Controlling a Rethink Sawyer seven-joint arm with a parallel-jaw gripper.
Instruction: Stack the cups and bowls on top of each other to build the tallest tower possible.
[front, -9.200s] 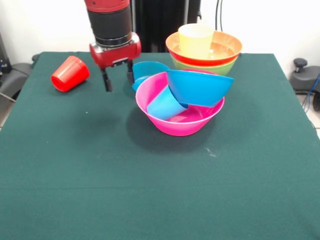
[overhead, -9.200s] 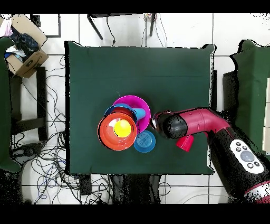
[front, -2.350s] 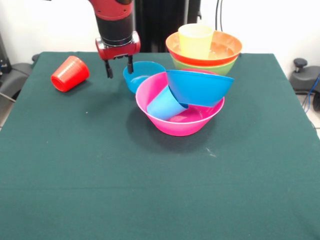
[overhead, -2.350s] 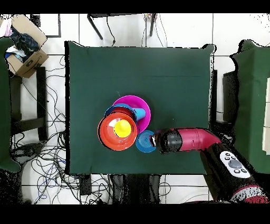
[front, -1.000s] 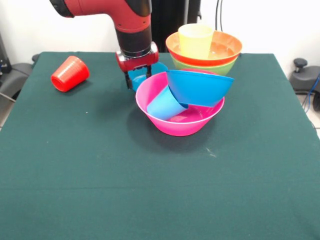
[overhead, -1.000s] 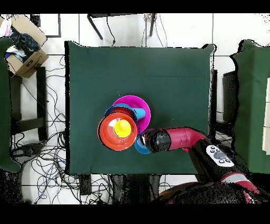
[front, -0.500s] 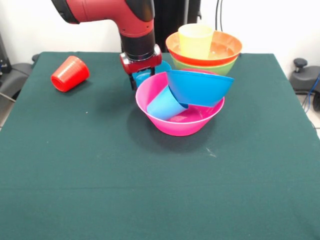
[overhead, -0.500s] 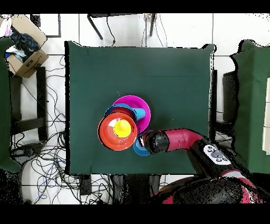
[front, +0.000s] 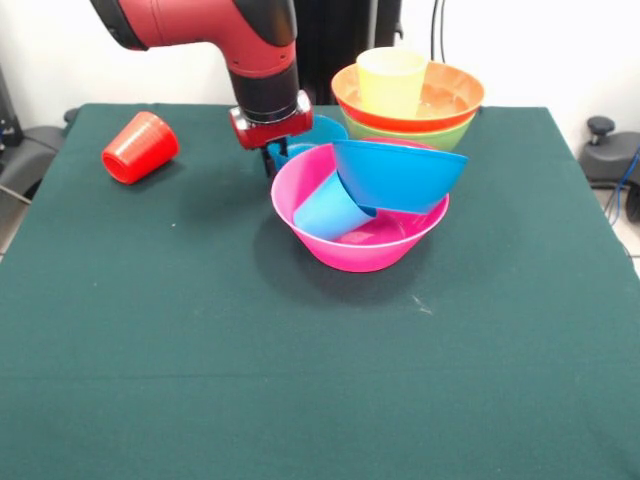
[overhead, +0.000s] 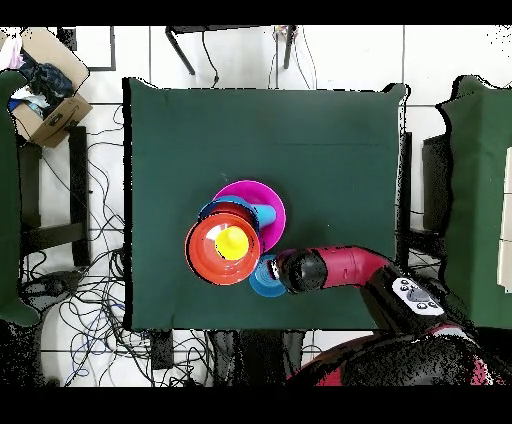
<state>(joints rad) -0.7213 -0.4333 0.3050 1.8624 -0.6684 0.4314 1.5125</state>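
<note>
A dark green cloth covers the table (front: 150, 330), with cables strewn over the tiled floor around it in the overhead view. Left of centre in the front view, the gripper (front: 272, 158) sits low at the small blue bowl (front: 322, 130), apparently pinching its near rim, though the contact is partly hidden. Just right of it sits the tower (front: 365, 205): a large pink bowl holding a tilted blue bowl and a light blue cup. Behind it, the yellow cup (front: 391, 80) stands in nested orange and green bowls; the red cup (front: 138, 147) lies tipped at the upper left.

The bowl looks light, stiff and slick, so a thin rim hold could slip.

The overhead view shows the small bowl (overhead: 262, 277) peeking beside the wrist, but hides the red cup.
</note>
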